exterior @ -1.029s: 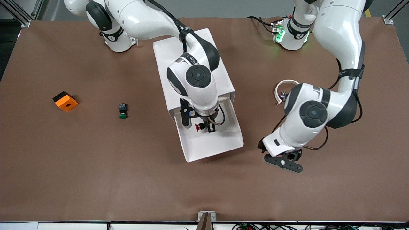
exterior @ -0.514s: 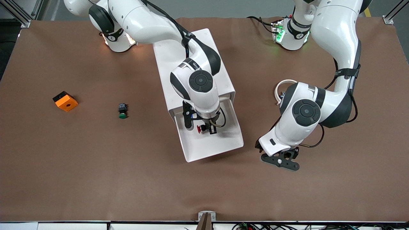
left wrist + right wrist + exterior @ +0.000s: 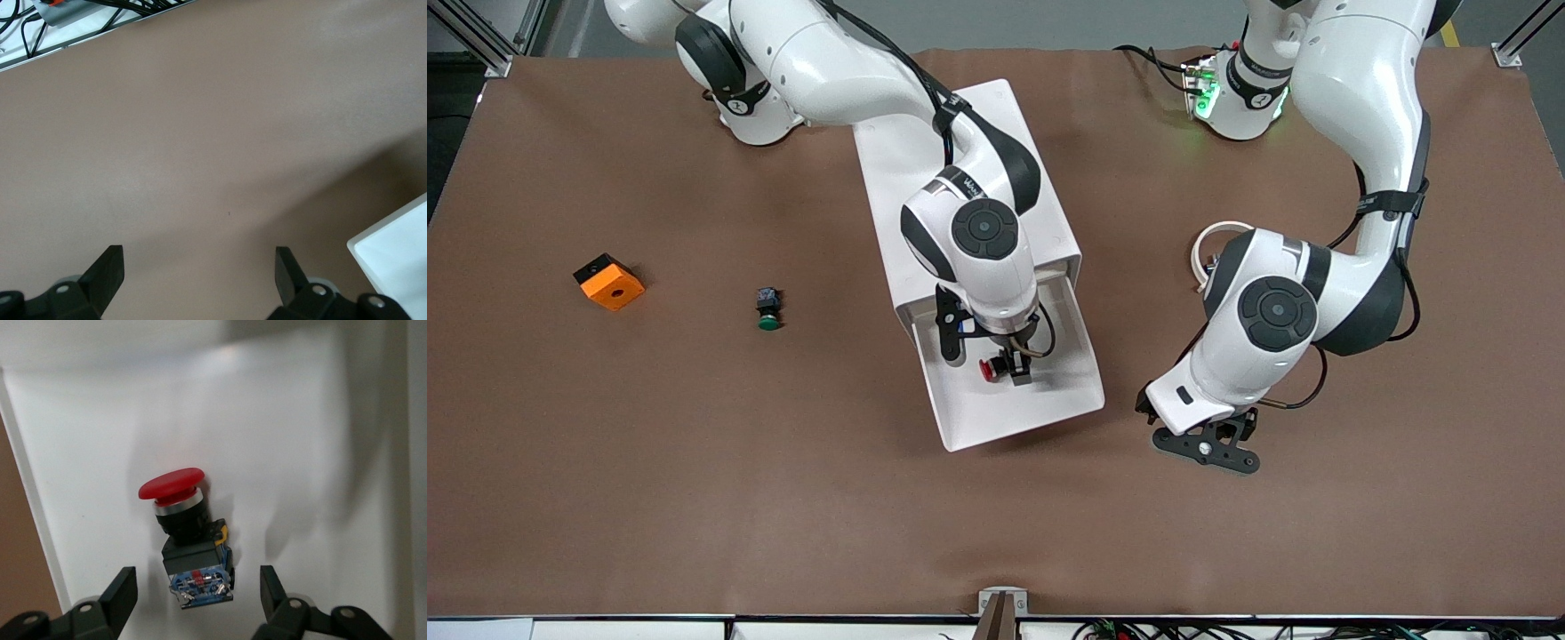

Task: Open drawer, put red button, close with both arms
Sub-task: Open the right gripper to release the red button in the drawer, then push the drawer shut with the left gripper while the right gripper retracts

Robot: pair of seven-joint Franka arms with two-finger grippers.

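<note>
The red button [image 3: 989, 368] [image 3: 183, 520] lies on its side on the floor of the open white drawer [image 3: 1023, 422] [image 3: 280, 453], red cap pointing away from the fingers. My right gripper [image 3: 1003, 363] [image 3: 198, 583] hangs low inside the drawer, open, its fingers standing either side of the button's black body with a gap on both sides. Over the bare table, my left gripper [image 3: 1208, 449] [image 3: 200, 263] stands open and holds nothing, beside the drawer's corner [image 3: 400, 247] toward the left arm's end.
The white cabinet [image 3: 934, 124] holding the drawer stands mid-table. A green button [image 3: 767, 308] and an orange box [image 3: 609, 282] lie toward the right arm's end. A white cable loop [image 3: 1214, 244] sticks out by the left arm's wrist.
The right gripper sank a little into the drawer and opened, letting go of the red button, which now rests on the drawer floor. The left gripper shifted slightly toward the drawer.
</note>
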